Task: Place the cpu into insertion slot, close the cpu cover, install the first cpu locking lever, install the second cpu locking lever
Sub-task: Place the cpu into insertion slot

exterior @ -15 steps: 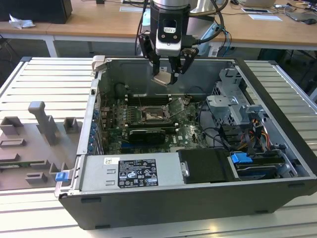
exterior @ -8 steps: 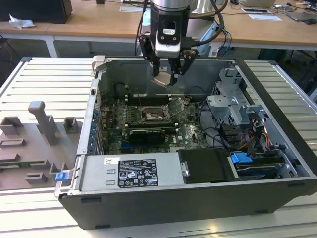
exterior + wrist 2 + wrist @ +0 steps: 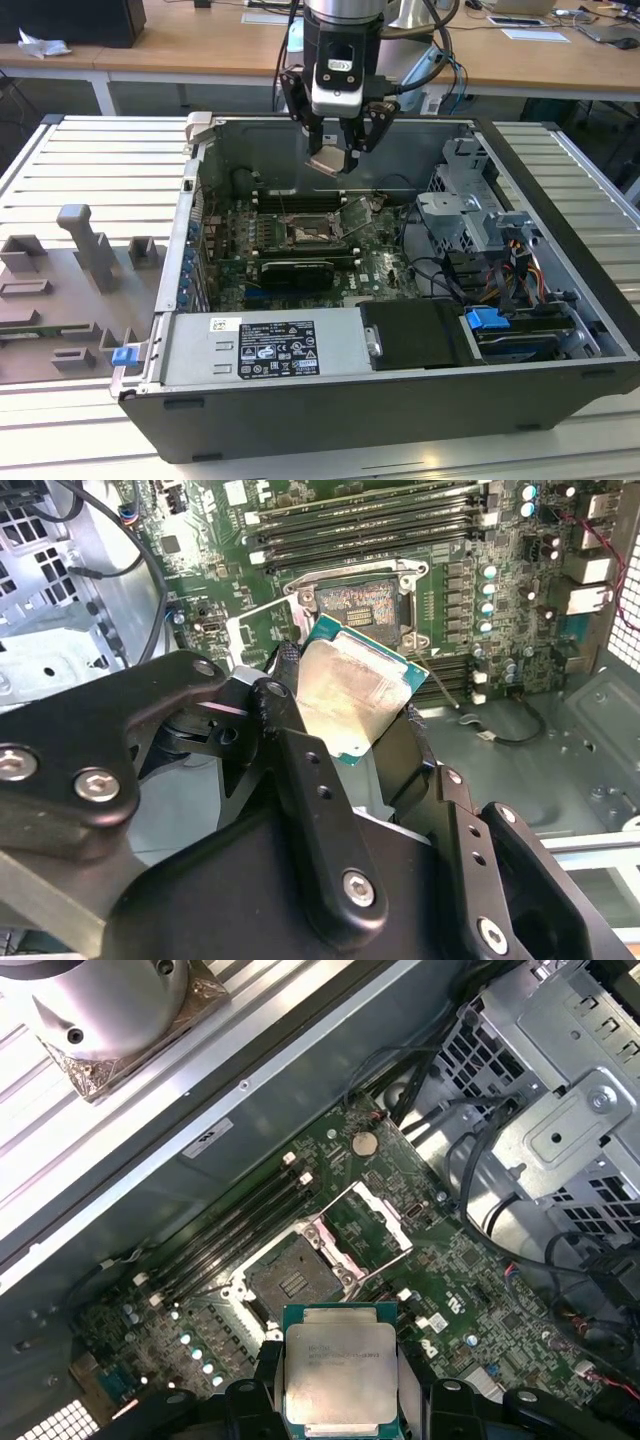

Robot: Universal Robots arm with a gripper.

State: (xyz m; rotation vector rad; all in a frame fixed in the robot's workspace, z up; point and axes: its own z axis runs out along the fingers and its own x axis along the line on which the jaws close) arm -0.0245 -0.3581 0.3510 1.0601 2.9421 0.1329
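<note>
Cpu [image 3: 327, 161]: clenched between the jaws, held in the air at upper centre of the exterior view, above the insertion slot [image 3: 305, 236], which lies bare at frame centre. Cpu cover [image 3: 356, 214]: tilted up just beside the slot. Computer case [image 3: 330, 425]: open, on slatted bench [image 3: 80, 170]. Wooden desks [image 3: 200, 45]: behind.

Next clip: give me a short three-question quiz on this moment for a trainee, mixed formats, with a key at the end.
1. True or false: the cpu already sits in the insertion slot.
2. The cpu cover is: A) closed over the slot; B) swung open beside the slot; C) held in the gripper.
3. Fill in: the gripper is shut on the ____.

Key: 1 false, since the gripper holds it above the slot; 2 B; 3 cpu.
</note>
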